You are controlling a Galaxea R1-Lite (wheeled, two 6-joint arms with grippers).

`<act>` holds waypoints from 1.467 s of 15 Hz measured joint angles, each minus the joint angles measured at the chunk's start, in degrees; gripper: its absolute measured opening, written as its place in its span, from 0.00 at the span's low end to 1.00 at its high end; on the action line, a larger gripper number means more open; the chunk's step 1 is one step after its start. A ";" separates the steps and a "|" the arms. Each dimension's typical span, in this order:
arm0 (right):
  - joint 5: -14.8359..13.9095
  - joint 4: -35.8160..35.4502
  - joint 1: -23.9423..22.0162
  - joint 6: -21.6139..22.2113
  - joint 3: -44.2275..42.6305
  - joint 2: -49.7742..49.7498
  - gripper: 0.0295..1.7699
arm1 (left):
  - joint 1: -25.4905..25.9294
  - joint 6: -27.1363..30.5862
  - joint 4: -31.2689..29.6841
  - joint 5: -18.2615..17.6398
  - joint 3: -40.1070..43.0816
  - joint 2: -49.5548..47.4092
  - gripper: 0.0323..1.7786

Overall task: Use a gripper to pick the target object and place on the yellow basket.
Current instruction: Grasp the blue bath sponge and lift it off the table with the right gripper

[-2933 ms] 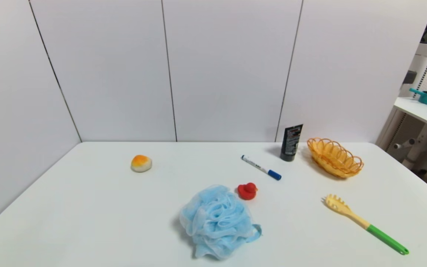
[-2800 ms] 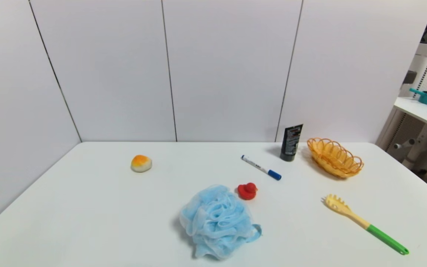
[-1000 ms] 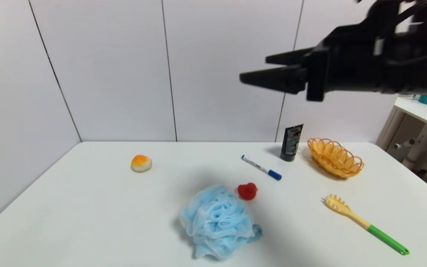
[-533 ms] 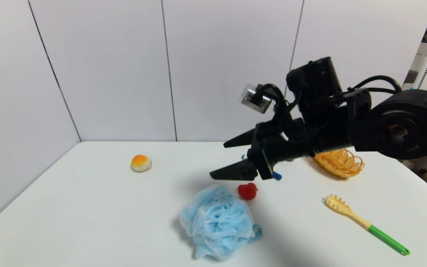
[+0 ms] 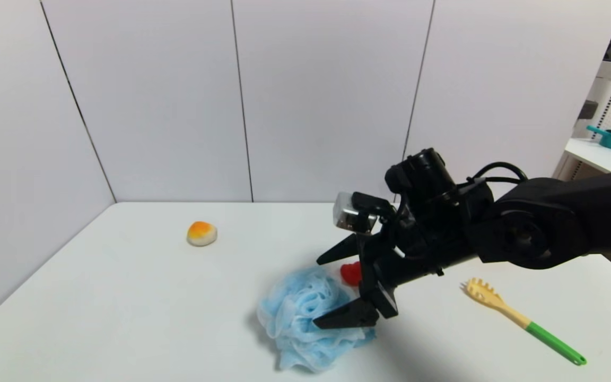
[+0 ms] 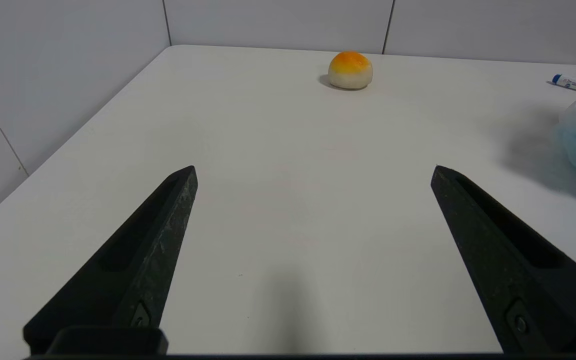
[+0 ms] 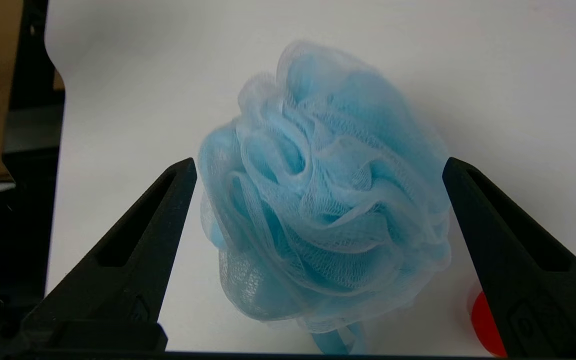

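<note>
right wrist view: right pincer (image 7: 318,167) spread wide, blue pouf (image 7: 325,200) between fingers, ungripped; left pincer (image 6: 313,170) released

Bright, even overhead light — soft shadows, pouf (image 7: 325,200) slightly blurred.

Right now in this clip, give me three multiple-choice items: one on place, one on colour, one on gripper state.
1. The red duck sits
A) beside the pouf
B) by the bun
C) on the spoon

2. The spoon's handle is
A) blue
B) green
C) black

3. The right gripper is
A) shut on the pouf
B) open, straddling the pouf
C) holding the duck

Answers: 1 A, the duck borders the blue pouf. 2 B, green past the yellow head. 3 B, the right wrist view shows both fingers spread either side of the pouf.
</note>
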 joint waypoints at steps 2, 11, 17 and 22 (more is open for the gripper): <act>0.00 -0.18 -0.09 -3.30 1.18 1.05 0.96 | 0.00 0.02 0.00 0.02 0.00 -0.02 0.95; -0.06 -8.29 0.44 -7.89 4.16 5.72 0.96 | 0.00 0.00 -0.02 0.00 0.00 0.00 0.95; -0.24 -12.82 1.62 -7.28 3.73 11.19 0.96 | 0.00 0.02 0.00 0.00 0.00 0.00 0.95; -0.28 -11.92 1.95 -6.91 2.15 12.63 0.96 | 0.00 0.00 -0.02 0.02 0.00 -0.02 0.95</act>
